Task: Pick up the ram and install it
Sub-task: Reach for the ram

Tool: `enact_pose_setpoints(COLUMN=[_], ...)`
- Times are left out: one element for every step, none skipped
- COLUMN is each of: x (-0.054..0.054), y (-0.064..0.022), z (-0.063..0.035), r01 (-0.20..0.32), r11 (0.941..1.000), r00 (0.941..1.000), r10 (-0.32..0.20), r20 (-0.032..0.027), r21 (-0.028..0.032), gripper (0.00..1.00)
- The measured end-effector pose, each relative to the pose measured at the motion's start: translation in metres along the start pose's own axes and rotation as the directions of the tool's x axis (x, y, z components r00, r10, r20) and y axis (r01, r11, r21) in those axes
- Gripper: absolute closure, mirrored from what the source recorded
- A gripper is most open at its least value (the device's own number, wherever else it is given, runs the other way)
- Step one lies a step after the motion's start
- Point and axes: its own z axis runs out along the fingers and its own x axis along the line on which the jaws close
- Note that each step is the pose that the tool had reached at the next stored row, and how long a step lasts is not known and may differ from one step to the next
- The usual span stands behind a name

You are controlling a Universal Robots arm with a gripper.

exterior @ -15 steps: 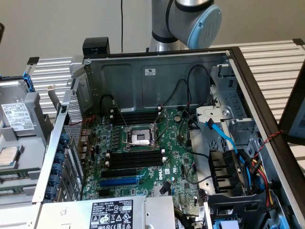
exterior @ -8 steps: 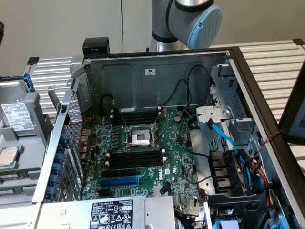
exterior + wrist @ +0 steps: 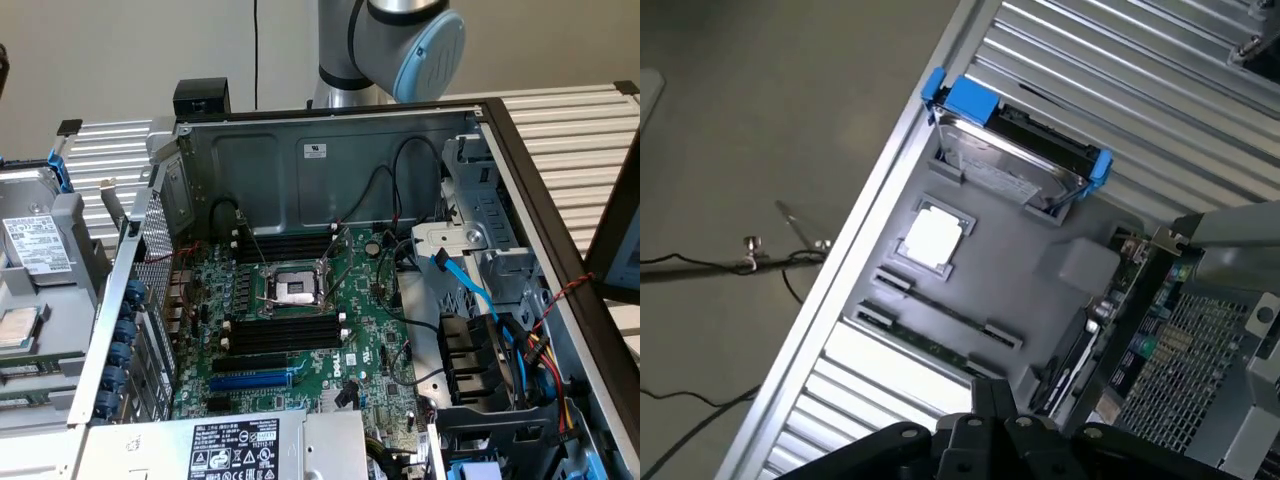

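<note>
The pincer (image 3: 993,395), a dark metal tip on black housing, is hanging over a grey moulded plastic tray (image 3: 1040,300). Whether it is open or closed cannot be told from this angle. Nothing is showing in its grasp.

The ram (image 3: 925,345), a long thin green circuit-board stick, is lying flat in a narrow holder of that tray. It is running along the tray edge that borders the ribbed aluminium table top (image 3: 1120,70). In the wrist view the pincer's tip is showing just beside one end of the stick. How high it is standing above the stick cannot be told, and no contact is showing.

A second narrow holder is running parallel just beside the ram. Past it a square silver processor chip (image 3: 932,238) is sitting in its own recess. A silver hard drive with blue plastic side rails (image 3: 1015,165) is resting at the tray's far end.

The open grey steel computer case (image 3: 300,160) is standing on the table, with the tray on the exterior view's left of it. Inside the case a green motherboard (image 3: 370,340) is lying flat, carrying long black memory slots (image 3: 285,330). The grey robot arm with its blue cap (image 3: 425,50) is rising behind the case.
</note>
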Motion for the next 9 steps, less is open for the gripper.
enact_pose_setpoints(x=[0.0, 0.0, 0.0, 0.0, 0.0, 0.0, 0.0, 0.0, 0.0], y=[0.0, 0.0, 0.0, 0.0, 0.0, 0.0, 0.0, 0.0, 0.0], z=[0.0001, 0.0002, 0.0002, 0.0003, 0.0003, 0.0004, 0.0005, 0.0006, 0.0006], r01=[0.019, 0.037, 0.054, 0.072, 0.091, 0.11, 0.127, 0.144, 0.163], r11=[0.9998, 0.9993, 0.9985, 0.9974, 0.9959, 0.994, 0.9919, 0.9895, 0.9866], r00=[0.9998, 0.9993, 0.9985, 0.9974, 0.9959, 0.9939, 0.9919, 0.9895, 0.9866], r10=[-0.019, -0.037, -0.054, -0.072, -0.091, -0.11, -0.127, -0.144, -0.163], r20=[-0.0005, -0.0011, -0.0017, -0.0022, -0.0029, -0.0035, -0.0041, -0.0047, -0.0053], r21=[0.0003, 0.0007, 0.001, 0.0013, 0.0016, 0.0018, 0.0021, 0.0023, 0.0026], gripper=[0.89, 0.89, 0.89, 0.89, 0.89, 0.89, 0.89, 0.89, 0.89])
